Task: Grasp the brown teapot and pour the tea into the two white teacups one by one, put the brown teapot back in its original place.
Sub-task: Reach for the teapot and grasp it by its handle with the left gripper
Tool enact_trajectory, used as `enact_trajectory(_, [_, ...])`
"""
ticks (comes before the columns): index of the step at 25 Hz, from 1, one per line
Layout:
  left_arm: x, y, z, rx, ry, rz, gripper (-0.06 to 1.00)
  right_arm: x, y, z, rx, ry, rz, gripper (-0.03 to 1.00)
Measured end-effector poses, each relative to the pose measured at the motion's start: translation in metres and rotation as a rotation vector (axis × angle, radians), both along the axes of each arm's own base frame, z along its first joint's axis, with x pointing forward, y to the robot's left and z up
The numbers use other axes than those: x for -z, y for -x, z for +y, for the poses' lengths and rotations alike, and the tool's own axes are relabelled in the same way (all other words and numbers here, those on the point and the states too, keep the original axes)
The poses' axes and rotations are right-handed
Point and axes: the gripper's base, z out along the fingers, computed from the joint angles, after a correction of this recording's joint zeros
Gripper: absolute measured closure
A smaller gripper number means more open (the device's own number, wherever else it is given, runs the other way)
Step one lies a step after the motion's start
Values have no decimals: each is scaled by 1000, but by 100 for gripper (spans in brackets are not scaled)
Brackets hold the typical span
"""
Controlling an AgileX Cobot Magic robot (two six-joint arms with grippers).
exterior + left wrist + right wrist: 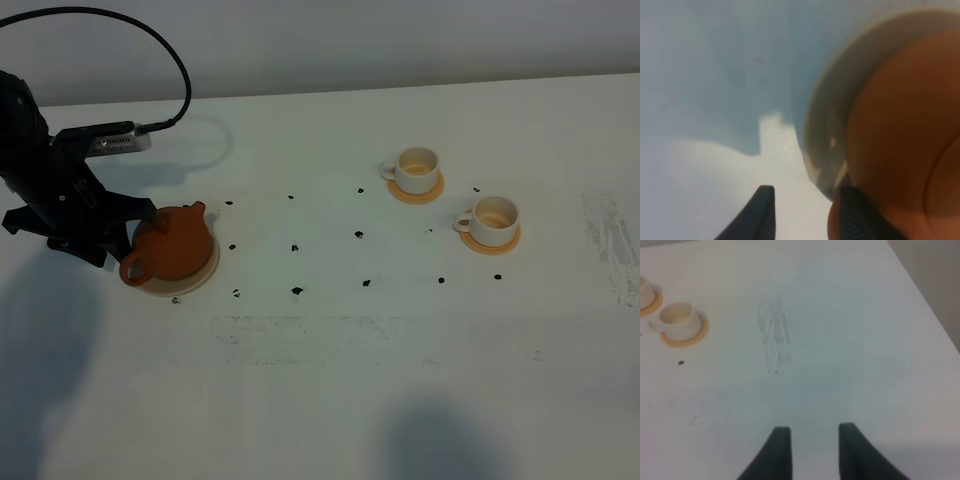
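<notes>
The brown teapot [175, 243] sits on its pale beige coaster, the original place [196, 283], at the left of the table. My left gripper [146, 222] is low against the teapot's left side. In the left wrist view its jaws stand open [807, 195]. White table shows between them, and the brown teapot [905, 140] bulges just beside one fingertip [855, 212]. The two white teacups [417, 168] [493, 218] rest on small orange coasters at the right. My right gripper [815, 427] hovers open over bare table, with one teacup [677, 320] far off to its side.
Small black marks [297, 290] dot the table between teapot and cups. A black cable [150, 40] loops over the left arm. A scuffed grey patch [610, 245] lies near the table's right edge [925, 300].
</notes>
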Motion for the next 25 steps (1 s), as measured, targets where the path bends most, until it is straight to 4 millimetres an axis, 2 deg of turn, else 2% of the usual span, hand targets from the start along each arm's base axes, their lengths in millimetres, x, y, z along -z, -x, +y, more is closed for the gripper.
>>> enact_trajectory(13, [4,0,0,15,0,4,64,0,0,0,0,0,0,74])
enact_trajectory(18, [-3,0,0,28,-5,-52,64,0,0,0,0,0,0,74])
enact_trajectory(21, [-13,6,0,26,-4,-96,64,0,0,0,0,0,0,74])
enact_trajectory(25, [-14,21,6,10,-8,-115,64,0,0,0,0,0,0,74])
